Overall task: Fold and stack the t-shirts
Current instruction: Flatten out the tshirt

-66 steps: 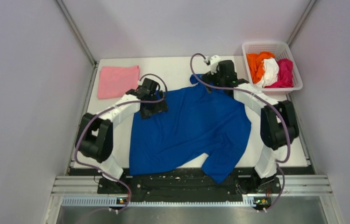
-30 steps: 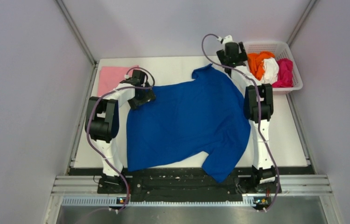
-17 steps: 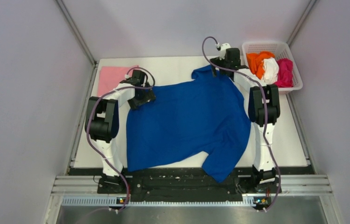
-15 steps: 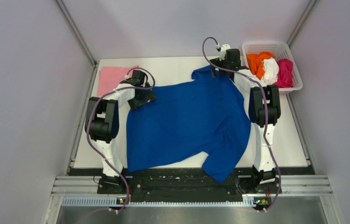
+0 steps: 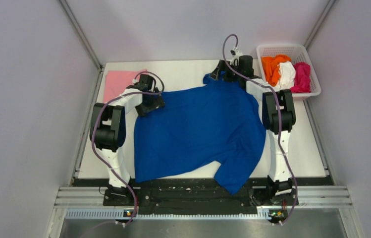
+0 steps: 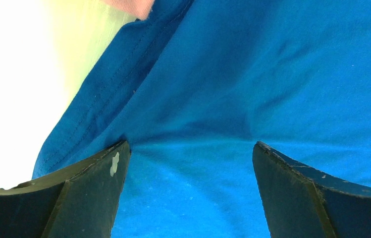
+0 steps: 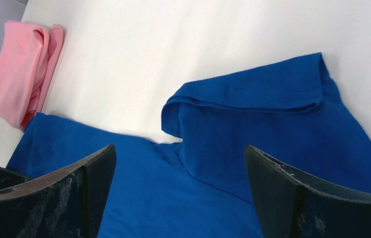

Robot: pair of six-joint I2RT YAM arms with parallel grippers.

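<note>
Blue t-shirt [image 5: 200, 131] spread flat, both grippers open

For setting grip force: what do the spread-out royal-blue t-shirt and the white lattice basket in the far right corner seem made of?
Royal-blue t-shirt: soft matte knit cloth, likely cotton; it wrinkles, folds over itself and shows stitched hems. White lattice basket: apparently rigid moulded plastic, smooth; its walls are an even grid of holes.
</note>
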